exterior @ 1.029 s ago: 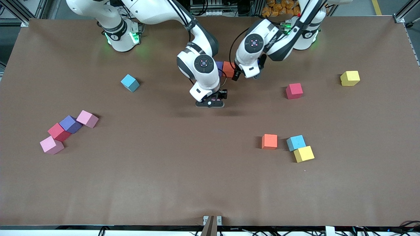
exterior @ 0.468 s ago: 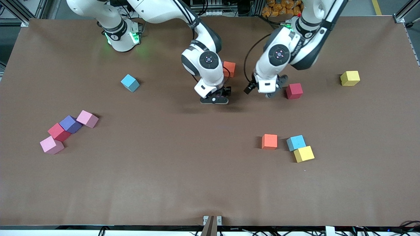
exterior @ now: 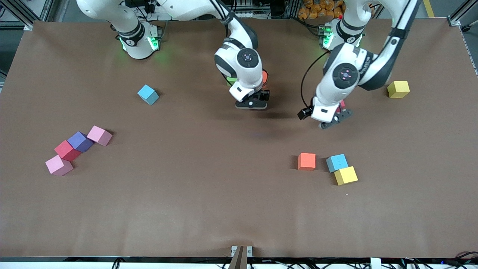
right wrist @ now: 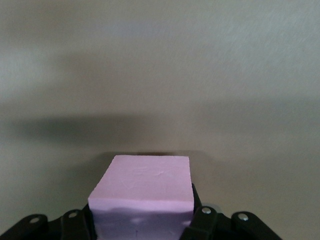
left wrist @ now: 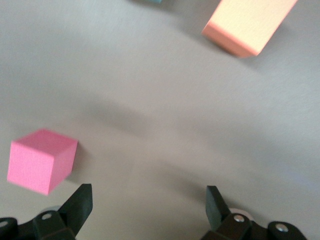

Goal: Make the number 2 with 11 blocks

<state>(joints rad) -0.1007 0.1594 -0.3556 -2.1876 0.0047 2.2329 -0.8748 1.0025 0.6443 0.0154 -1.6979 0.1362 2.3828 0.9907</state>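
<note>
Brown table (exterior: pixel 209 194) bearing loose blocks: four clustered at 9 o'clock (exterior: pixel 76 147), three at 4 o'clock (exterior: pixel 330 166), one yellow block at 2 o'clock (exterior: pixel 398 89).

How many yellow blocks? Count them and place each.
2. One yellow block near the left arm's base; the second yellow block against the light blue block, nearer the front camera. Arms may hide others.

The right arm covered most of the green block (exterior: pixel 231 80) and orange block (exterior: pixel 264 76) — just slivers showed. The left arm hid nearly all of the red block (exterior: pixel 341 104). Another orange block (left wrist: pixel 247 22) was cut off in the left wrist view.
</note>
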